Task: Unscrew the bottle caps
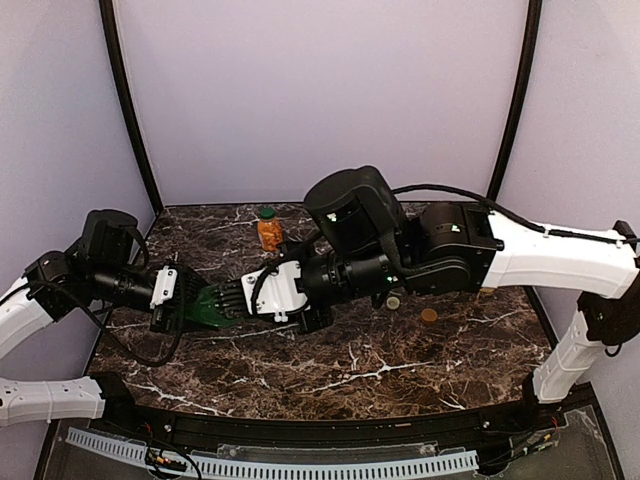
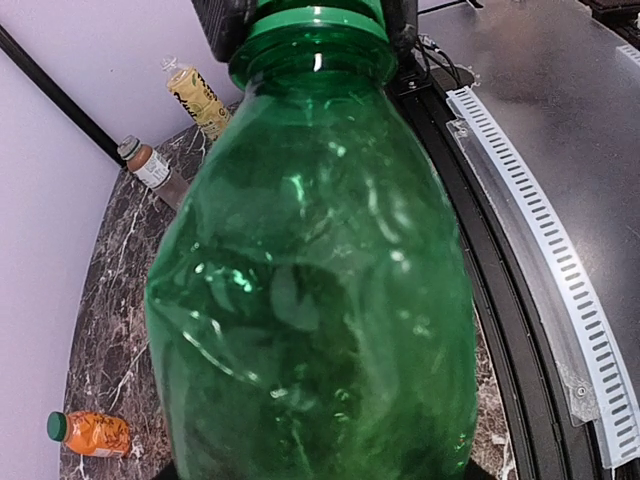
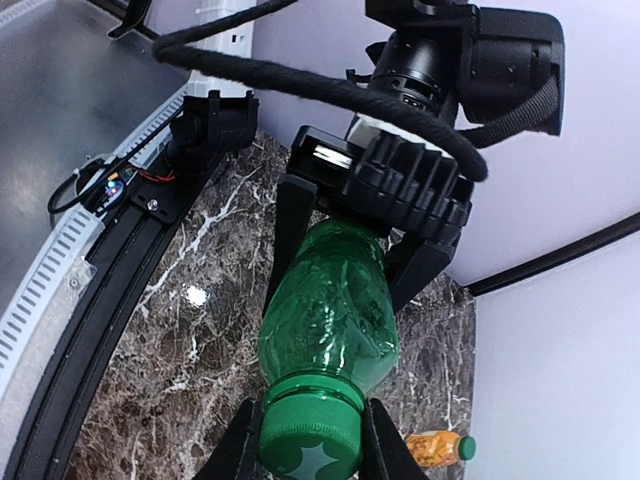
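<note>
Over the left of the worktop (image 1: 330, 372), left fingers (image 3: 287, 235) pinch the green bottle (image 1: 220, 303), right fingers (image 3: 240, 448) its cap (image 3: 308, 458) — not yet off (two loose caps (image 1: 393, 302) lie right).

The desk (image 1: 380, 370) is dark brown marble with white veins running through it. Plain lavender walls (image 1: 320, 90) close it in at the back and both sides. A black pole (image 1: 128, 110) rises in the left rear corner and a second pole (image 1: 515, 100) in the right. A black rail (image 1: 300, 435) borders the desk's near edge, and a white slotted strip (image 1: 300, 468) follows just outside it. A grey metal panel (image 2: 540, 70) lies beyond the strip. What may be a small circuit board (image 3: 110, 188) with red wires sits on the rail.
</note>
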